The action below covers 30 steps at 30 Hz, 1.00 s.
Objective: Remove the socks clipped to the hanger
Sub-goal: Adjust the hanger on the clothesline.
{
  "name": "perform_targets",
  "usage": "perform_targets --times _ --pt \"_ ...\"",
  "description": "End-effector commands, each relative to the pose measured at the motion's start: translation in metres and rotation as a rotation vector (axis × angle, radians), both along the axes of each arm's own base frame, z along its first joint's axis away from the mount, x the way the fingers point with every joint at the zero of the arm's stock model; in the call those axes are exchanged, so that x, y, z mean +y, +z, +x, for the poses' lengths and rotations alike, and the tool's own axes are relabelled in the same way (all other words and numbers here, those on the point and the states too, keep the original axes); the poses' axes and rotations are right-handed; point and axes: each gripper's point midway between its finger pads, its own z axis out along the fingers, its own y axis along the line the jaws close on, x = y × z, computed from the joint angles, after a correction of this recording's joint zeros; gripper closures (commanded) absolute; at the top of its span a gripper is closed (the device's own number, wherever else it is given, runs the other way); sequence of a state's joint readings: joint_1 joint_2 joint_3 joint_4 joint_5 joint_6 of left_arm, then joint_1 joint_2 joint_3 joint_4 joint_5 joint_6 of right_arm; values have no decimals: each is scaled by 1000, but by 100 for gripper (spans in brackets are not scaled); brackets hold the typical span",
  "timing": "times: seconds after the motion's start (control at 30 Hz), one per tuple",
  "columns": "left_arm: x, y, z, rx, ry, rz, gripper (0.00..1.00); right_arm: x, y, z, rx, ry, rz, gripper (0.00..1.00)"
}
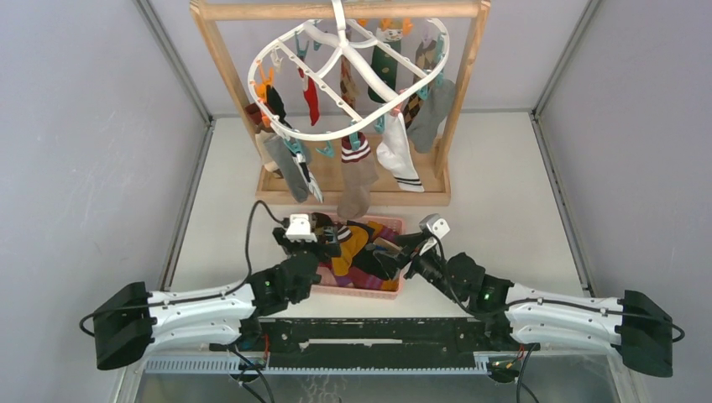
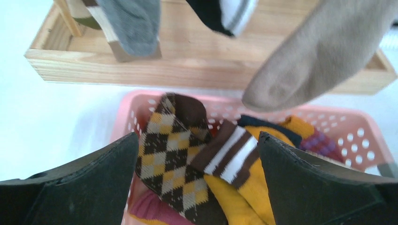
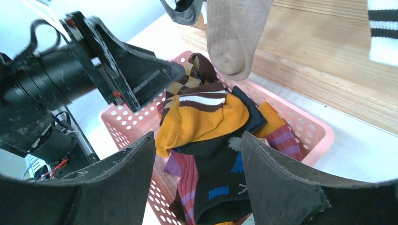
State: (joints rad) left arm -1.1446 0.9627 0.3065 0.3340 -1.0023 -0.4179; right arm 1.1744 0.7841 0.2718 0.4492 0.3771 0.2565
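Observation:
The white ring hanger (image 1: pixel 367 77) hangs from a wooden stand, and several socks are clipped to it: a beige sock (image 1: pixel 357 185), a grey sock (image 1: pixel 290 172), a white striped sock (image 1: pixel 399 159) and a red sock (image 1: pixel 311 96). My left gripper (image 2: pixel 198 138) is open over the basket's left end, above a brown argyle sock (image 2: pixel 164 154) and a mustard sock (image 2: pixel 239 187). The beige sock's toe (image 2: pixel 309 61) dangles just beyond it. My right gripper (image 3: pixel 198 140) is open above a black sock with blue patches (image 3: pixel 220 183) lying in the basket. Neither gripper holds anything.
A pink perforated basket (image 1: pixel 395 290) of loose socks sits between the arms and the wooden stand's base (image 1: pixel 428 195). The stand's uprights and top bar frame the hanger. Grey walls enclose the white table on the left, right and back.

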Motion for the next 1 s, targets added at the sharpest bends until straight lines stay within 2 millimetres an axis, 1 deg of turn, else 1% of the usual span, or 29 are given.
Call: perform_targets --times 0.0,0.1,0.13,0.17,0.23,0.43,0.53,0.63,0.8,0.97 --pt "21 25 13 -68 92 -115 0 3 11 1 -27 55 15 26" --pt "30 28 16 -85 108 -143 0 4 12 6 -30 54 11 26" --pt "34 32 15 -97 114 -159 0 4 13 7 -31 54 9 26" --pt "36 32 15 -101 117 -160 0 5 15 9 -33 53 11 26" --pt "47 37 12 -124 143 -181 0 9 17 11 -38 58 13 26" --pt "77 38 6 -167 213 -221 0 31 25 22 -50 83 2 26" --pt "87 36 5 -176 236 -227 0 44 28 29 -61 93 5 27" --pt "90 34 6 -173 235 -221 0 57 30 35 -69 118 16 27" --pt "88 28 10 -154 225 -195 0 71 48 46 -116 124 63 29" --pt "87 22 13 -141 221 -184 0 81 63 47 -155 155 108 30"
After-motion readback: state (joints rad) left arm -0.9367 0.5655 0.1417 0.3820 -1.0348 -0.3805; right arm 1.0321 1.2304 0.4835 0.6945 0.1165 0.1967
